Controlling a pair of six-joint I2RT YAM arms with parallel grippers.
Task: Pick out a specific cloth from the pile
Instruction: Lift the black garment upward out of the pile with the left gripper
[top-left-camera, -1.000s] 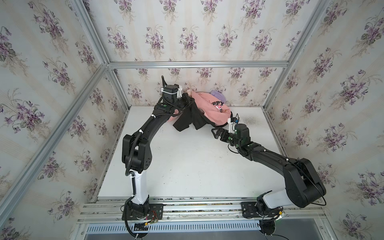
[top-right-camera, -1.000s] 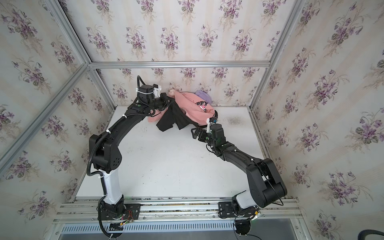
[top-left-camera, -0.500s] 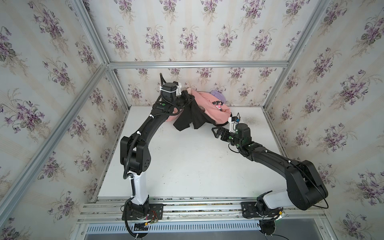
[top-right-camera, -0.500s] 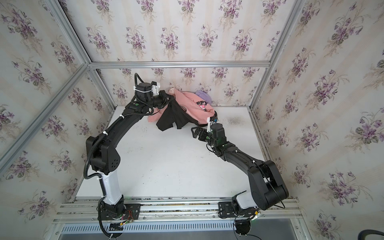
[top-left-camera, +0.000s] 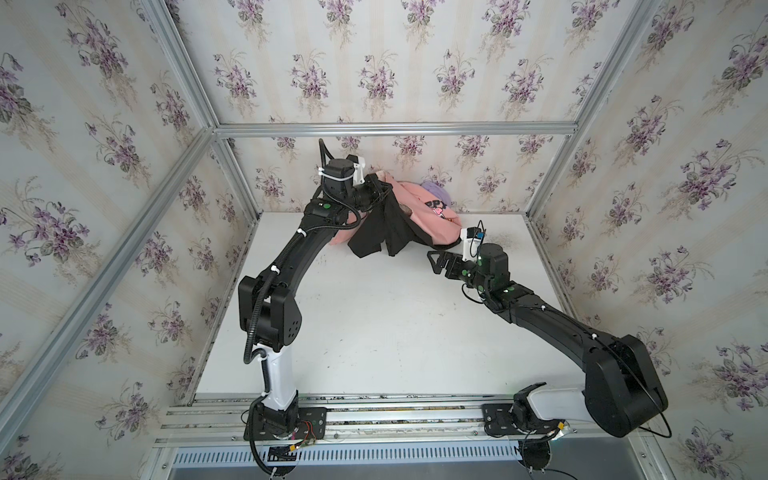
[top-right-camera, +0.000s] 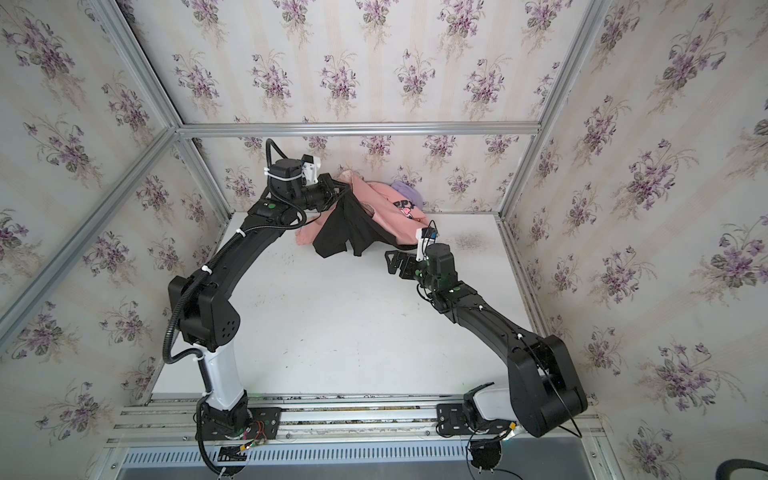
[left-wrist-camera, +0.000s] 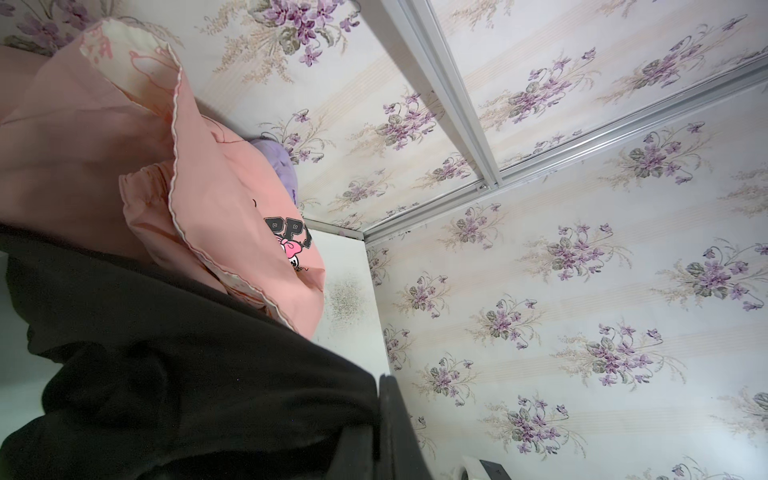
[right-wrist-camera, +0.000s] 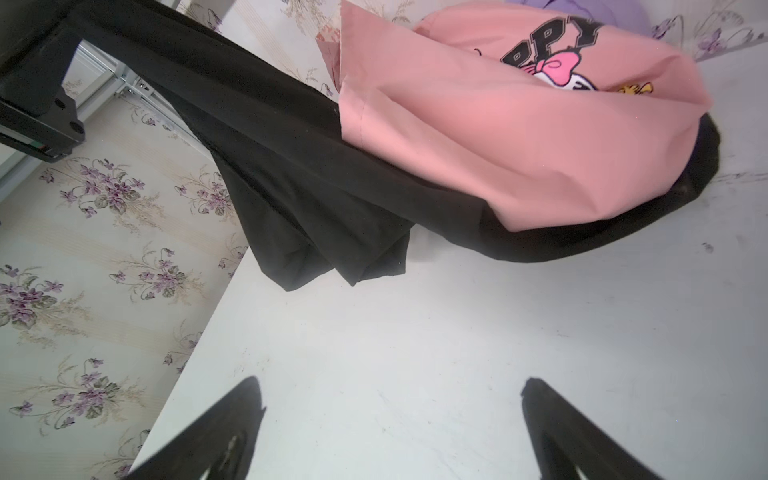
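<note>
Cloth (top-left-camera: 384, 226) is hanging from the left gripper (top-left-camera: 379, 192), whose jaws are clenching its upper edge above the far end of the table (top-left-camera: 374, 324). Its lower folds are trailing down toward the table; another part is lying under the pink sweatshirt (top-left-camera: 432, 218) in the pile (top-right-camera: 388, 214). Lavender cloth (top-left-camera: 435, 192) is sitting behind the sweatshirt. Right gripper (right-wrist-camera: 390, 388) is hovering nearby, jaws spread wide, grasping nothing.

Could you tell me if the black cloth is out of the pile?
Partly: the black cloth hangs from the left gripper, its far end under the pink sweatshirt.
</note>
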